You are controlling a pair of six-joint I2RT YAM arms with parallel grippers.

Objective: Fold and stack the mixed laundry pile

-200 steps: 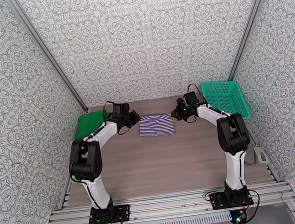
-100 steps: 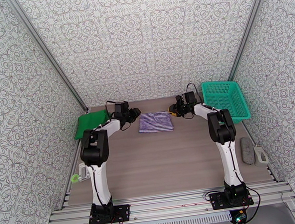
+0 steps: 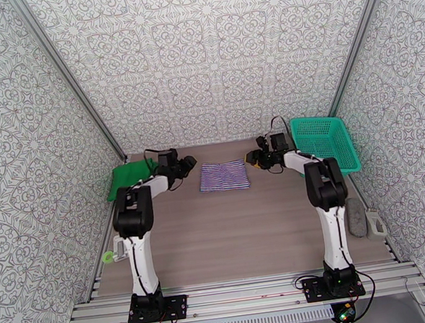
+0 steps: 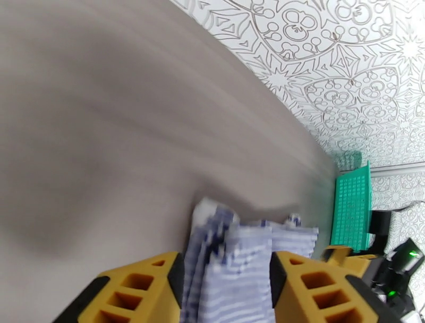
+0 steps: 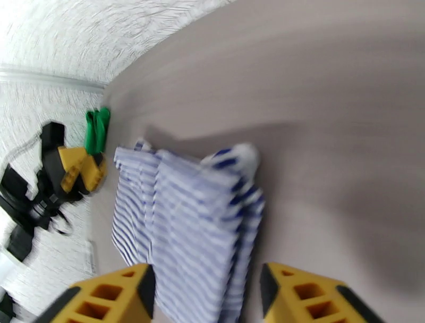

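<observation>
The purple-and-white striped top [image 3: 224, 176] lies folded in a flat rectangle at the far middle of the table. The green T-shirt [image 3: 128, 177] lies folded at the far left. My left gripper [image 3: 189, 163] hovers just left of the striped top, open and apart from it. My right gripper [image 3: 253, 158] is just right of the top, open too. In the left wrist view the striped top [image 4: 239, 255] shows beyond the gap in my left gripper [image 4: 226, 284]. The right wrist view has the striped top [image 5: 186, 218] past my right gripper [image 5: 207, 295], with the green T-shirt [image 5: 97, 130] beyond.
A teal mesh basket [image 3: 325, 141] stands tilted at the far right against the wall. A grey block [image 3: 356, 217] and a white object [image 3: 376, 224] lie at the right table edge. A small tool with a green ring [image 3: 115, 252] lies at the left edge.
Both grippers have opened, let go of the striped top and drawn back outward from its sides. The top now lies flat on the table.
</observation>
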